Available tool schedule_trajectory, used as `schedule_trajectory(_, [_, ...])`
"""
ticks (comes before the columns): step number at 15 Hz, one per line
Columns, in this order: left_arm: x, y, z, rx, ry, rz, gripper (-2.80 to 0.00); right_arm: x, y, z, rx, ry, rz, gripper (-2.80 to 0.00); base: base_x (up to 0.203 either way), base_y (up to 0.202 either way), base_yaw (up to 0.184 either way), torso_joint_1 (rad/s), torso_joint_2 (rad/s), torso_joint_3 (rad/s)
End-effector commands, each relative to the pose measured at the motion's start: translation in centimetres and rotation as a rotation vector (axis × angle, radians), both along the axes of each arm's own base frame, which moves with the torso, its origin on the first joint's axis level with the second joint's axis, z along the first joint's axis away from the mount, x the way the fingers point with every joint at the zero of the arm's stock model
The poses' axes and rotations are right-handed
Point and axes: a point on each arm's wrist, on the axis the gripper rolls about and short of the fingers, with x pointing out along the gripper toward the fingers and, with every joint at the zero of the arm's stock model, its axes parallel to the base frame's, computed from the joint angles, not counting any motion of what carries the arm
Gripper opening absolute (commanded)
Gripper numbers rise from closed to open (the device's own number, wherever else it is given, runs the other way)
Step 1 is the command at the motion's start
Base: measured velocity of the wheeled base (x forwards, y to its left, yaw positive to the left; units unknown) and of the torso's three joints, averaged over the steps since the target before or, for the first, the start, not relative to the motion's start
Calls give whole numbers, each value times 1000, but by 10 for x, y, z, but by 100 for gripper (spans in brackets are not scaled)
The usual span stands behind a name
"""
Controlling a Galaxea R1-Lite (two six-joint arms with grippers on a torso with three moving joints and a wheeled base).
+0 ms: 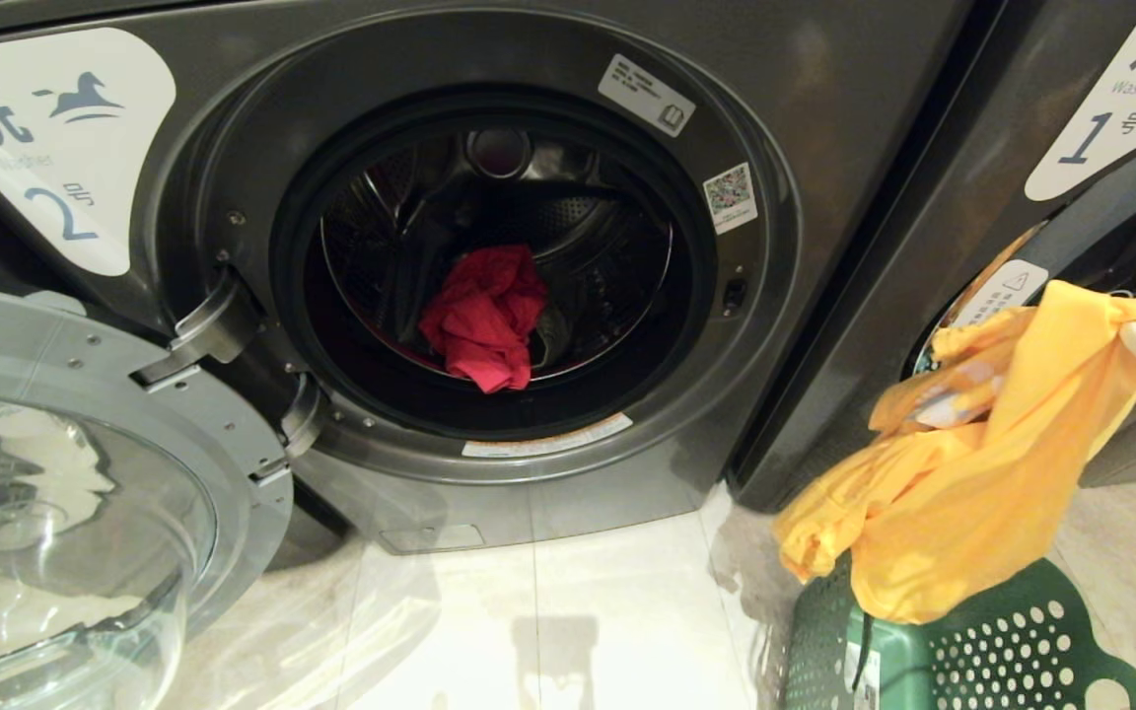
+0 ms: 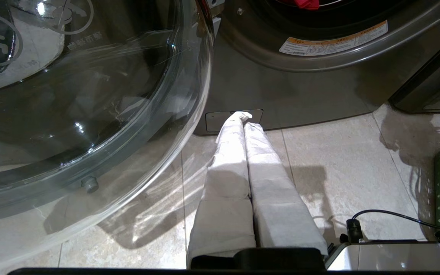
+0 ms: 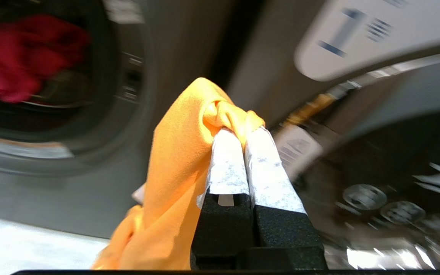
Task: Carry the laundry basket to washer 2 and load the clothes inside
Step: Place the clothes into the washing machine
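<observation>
Fingers (image 3: 227, 160) of the right gripper (image 3: 239, 131) are pinched tight on a bunched fold of the yellow-orange cloth (image 1: 972, 473), w/ the rest of it hanging loose over the dark green perforated plastic laundry basket (image 1: 1012, 641) on the floor. Left gripper (image 2: 243, 116) has its white-wrapped fingers (image 2: 227, 160) pressed together, holding nothing, pointing low at the base panel of the washer.

Labels: dark grey front-load washer 2 (image 1: 824, 89) has a white label w/ a blue horse and "2" at its upper left; the neighbouring grey washer (image 1: 953, 197) to the right reads "Washer" and "1". QR sticker and a small white sticker sit on the door ring; an orange-edged warning strip along the ring's bottom, text too small to read.

Right arm enters from the head view's right edge, gripper up in front of washer 1. Washer 2's round glass door (image 1: 65, 513) is swung open to the left; a red-pink cloth (image 1: 484, 316) lies in the drum.
</observation>
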Motion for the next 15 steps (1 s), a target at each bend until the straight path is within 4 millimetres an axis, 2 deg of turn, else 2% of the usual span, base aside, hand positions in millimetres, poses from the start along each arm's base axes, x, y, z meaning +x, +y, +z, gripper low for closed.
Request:
schedule_trajectory(1, [0,0,0,0,0,0,-280,3,20,-1,-9,13,128,-280,0,0,0,0,0,0])
schedule_trajectory(5, [0,0,0,0,0,0,-280,15,53,-9,-33,78,291,-280,0,0,0,0,0,0])
schedule_trajectory(7, [0,0,0,0,0,0,-280,20,59,-13,-59,95,307,-280,0,0,0,0,0,0])
schedule_trajectory(15, [0,0,0,0,0,0,-280,11,81,-8,-70,71,436,-280,0,0,0,0,0,0])
